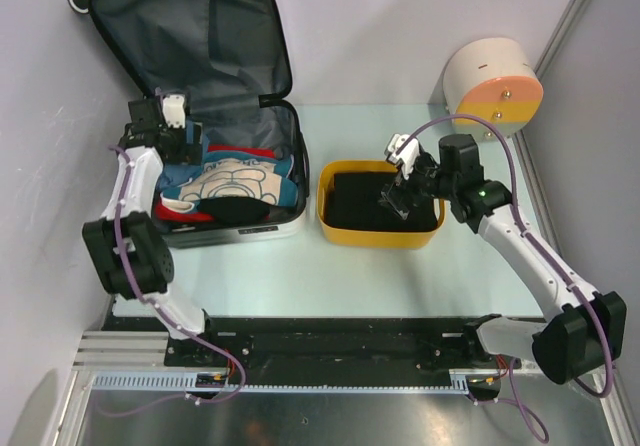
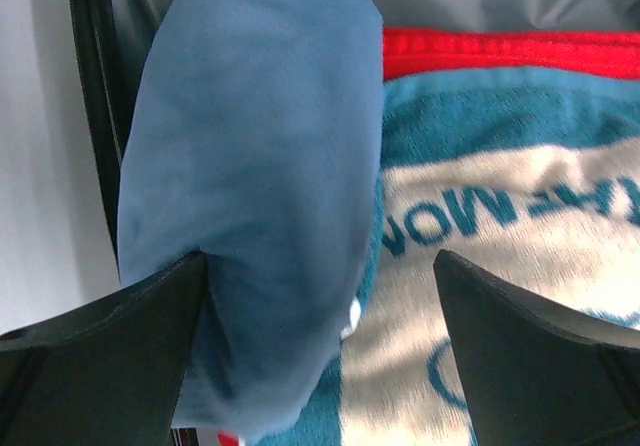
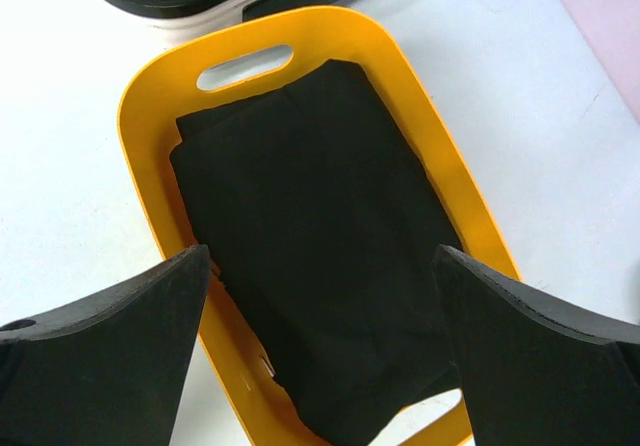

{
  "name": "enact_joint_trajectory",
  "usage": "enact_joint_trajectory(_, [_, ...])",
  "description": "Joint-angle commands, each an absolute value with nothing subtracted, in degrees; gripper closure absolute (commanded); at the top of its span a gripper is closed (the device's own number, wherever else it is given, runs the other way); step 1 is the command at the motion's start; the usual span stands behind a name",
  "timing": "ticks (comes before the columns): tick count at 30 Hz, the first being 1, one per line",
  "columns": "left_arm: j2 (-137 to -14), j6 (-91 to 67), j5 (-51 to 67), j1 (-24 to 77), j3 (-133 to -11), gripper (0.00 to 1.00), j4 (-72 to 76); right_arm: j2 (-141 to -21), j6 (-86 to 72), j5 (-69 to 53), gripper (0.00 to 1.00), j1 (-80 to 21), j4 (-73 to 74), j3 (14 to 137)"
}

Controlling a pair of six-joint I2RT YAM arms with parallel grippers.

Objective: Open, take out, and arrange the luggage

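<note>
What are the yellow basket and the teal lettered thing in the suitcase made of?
Yellow basket: probably moulded plastic, smooth and faintly shiny, with a cut-out handle. Teal lettered cloth: looks like towelling, matte, with a fuzzy looped pile.

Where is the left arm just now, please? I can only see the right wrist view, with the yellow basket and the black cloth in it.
Observer: The left tool is over the left side of the open luggage.
Operator: Thank you. Has it gripped anything?
Observer: No, it stands open, its fingers either side of a blue garment.
Operator: What else is in the case?
Observer: A teal-and-white printed cloth, with a red-edged piece beyond it and a black item nearer the arms.
</note>
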State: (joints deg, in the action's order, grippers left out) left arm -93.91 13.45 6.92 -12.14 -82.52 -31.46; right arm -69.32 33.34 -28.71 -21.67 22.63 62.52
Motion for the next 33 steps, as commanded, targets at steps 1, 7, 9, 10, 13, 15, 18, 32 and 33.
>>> enact_joint_trajectory(1, [-99.83,11.77,2.38,-12.30,-90.17,0.00,-29.53,-71.71,30.59,-27.42,0.03,-21.88,22.24,64.86])
enact_joint_trajectory(7, [-101.53,14.15,3.15,-12.48,-90.00,0.45,-29.62,-72.07,27.60,-27.68,0.03,-20.92,19.07,64.86])
enact_joint_trajectory(9, [-98.98,14.50,9.45,-12.13,-89.74,0.66,-29.62,-71.98,26.11,-28.56,0.02,-20.31,18.55,64.86])
enact_joint_trajectory(10, [-96.44,14.85,11.41,-11.87,-89.91,0.72,-29.62,-71.98,25.76,-29.00,0.02,-19.69,18.46,64.86])
enact_joint_trajectory(13, [-90.38,16.96,16.60,-9.85,-90.26,0.97,-29.71,-71.46,25.14,-30.32,0.03,-18.38,18.37,64.86])
enact_joint_trajectory(15, [-86.94,17.84,16.79,-7.13,-91.31,1.00,-29.62,-70.84,23.04,-30.76,0.03,-17.15,18.02,65.04])
enact_joint_trajectory(18, [-80.52,16.62,22.75,-2.91,-92.72,1.00,-29.71,-69.17,20.57,-32.52,0.03,-14.51,17.75,64.95])
enact_joint_trajectory(32, [-80.59,18.88,49.97,29.87,-88.94,1.00,-31.11,-59.33,22.41,-36.56,0.03,-1.24,32.77,64.95])
enact_joint_trajectory(33, [-83.38,18.98,50.97,30.49,-89.47,1.00,-31.11,-58.11,22.93,-36.91,0.03,-0.36,34.09,64.95])
